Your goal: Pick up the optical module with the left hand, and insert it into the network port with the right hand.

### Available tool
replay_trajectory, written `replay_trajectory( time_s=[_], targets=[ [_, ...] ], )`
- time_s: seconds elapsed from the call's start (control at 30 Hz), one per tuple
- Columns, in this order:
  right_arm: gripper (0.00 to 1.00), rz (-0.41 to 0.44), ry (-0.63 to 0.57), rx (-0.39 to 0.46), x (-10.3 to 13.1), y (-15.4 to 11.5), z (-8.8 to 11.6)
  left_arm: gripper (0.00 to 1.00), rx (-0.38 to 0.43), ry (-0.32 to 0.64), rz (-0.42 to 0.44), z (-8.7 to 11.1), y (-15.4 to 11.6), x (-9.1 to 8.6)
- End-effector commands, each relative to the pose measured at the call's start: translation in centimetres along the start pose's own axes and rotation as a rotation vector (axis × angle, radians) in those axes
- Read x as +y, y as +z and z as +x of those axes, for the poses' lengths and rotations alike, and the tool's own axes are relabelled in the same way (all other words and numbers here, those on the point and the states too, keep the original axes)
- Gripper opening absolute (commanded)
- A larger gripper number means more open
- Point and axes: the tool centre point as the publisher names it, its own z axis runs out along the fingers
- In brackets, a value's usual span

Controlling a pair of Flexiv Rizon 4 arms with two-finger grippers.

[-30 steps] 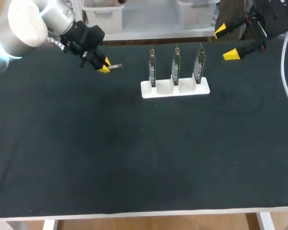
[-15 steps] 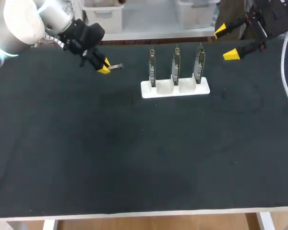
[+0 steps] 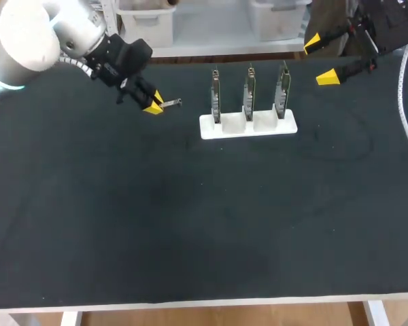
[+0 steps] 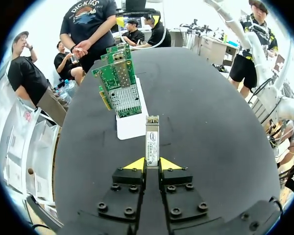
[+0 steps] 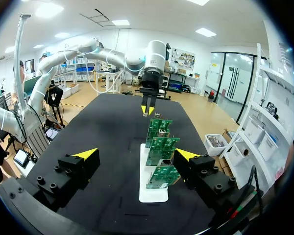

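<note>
The pick-up looks done: the left gripper [image 4: 152, 164] has its fingers clamped on the rear end of the optical module [image 4: 152, 139], which pokes out ahead of them towards the white stand [image 3: 248, 125] of network cards [image 3: 249, 92]. Handing it over and plugging it in are left to do (most of the job, I'd judge). The right gripper [image 3: 319, 60] hangs well apart by the table's [image 3: 190, 224] far edge, fingers spread wide on nothing.

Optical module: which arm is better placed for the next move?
Left: the left end effector clamps the optical module; the right end effector hangs open beyond the cards.
</note>
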Motion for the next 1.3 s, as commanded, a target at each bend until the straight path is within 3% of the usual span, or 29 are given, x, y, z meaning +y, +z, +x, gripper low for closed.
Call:
replay_trajectory(
  time_s=[0.03, 0.6, 0.63, 0.7, 0.83, 0.93, 1.07, 1.2, 1.3],
  targets=[
    [1.00, -0.001, 0.000, 0.000, -0.1, 0.0, 0.0, 0.00, -0.004, 0.003, -0.063, 0.2, 0.2, -0.7],
    [1.00, -0.001, 0.000, 0.000, -0.1, 0.0, 0.0, 0.00, -0.012, 0.018, -0.051, -0.3, 0.5, -0.7],
    [1.00, -0.001, 0.000, 0.000, -0.1, 0.0, 0.0, 0.00, -0.045, 0.027, -0.043, -0.7, 1.1, -0.9],
    [1.00, -0.001, 0.000, 0.000, -0.1, 0.0, 0.0, 0.00, -0.213, 0.024, -0.064, -1.1, 2.3, -1.7],
    [1.00, -0.001, 0.000, 0.000, -0.1, 0.0, 0.0, 0.00, -0.365, -0.028, -0.100, -1.2, 3.8, -4.0],
    [1.00, -0.001, 0.000, 0.000, -0.1, 0.0, 0.0, 0.00, -0.351, -0.056, -0.113, -0.7, 3.5, -5.3],
    [1.00, -0.001, 0.000, 0.000, -0.1, 0.0, 0.0, 0.00, -0.300, -0.067, -0.178, 0.3, 0.4, -6.1],
    [1.00, -0.001, 0.000, 0.000, -0.1, 0.0, 0.0, 0.00, -0.238, -0.048, -0.243, 0.1, -2.9, -6.0],
    [1.00, -0.001, 0.000, 0.000, -0.1, 0.0, 0.0, 0.00, -0.212, -0.026, -0.246, -0.6, -3.6, -5.2]
  ],
)
